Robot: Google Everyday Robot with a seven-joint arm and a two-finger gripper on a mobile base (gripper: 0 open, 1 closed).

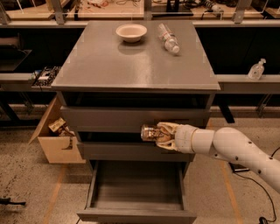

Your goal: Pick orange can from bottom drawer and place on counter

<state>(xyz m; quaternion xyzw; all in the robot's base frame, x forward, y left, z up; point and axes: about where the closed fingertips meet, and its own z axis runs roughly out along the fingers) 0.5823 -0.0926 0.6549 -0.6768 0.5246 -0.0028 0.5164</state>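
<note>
Now we see the gripper [165,134] in front of the grey drawer cabinet, level with the middle drawer front. Its jaws are clenched around the orange can [150,132] — the can lies sideways in the grasp, one end pointing left. Directly below, the bottom drawer [135,215] stands pulled open.

We judge that the can is out of the drawer and that lifting it to the desk [131,65] is the step in hand. To do it well, we would first draw the can back from the cabinet so it clears the desk's front edge. Then we would raise it above that edge, turn it upright and lower it onto the near half.

At the far end of the desk sit a pale bowl [131,32] and a clear plastic bottle [169,38] lying on its side; the landing spot should be well apart from both. The desk top looks smooth and slightly glossy, so a can set down sideways could roll.

Around it: a wooden workbench [113,9] behind, and an open cardboard box [56,141] on the speckled floor at left.
</note>
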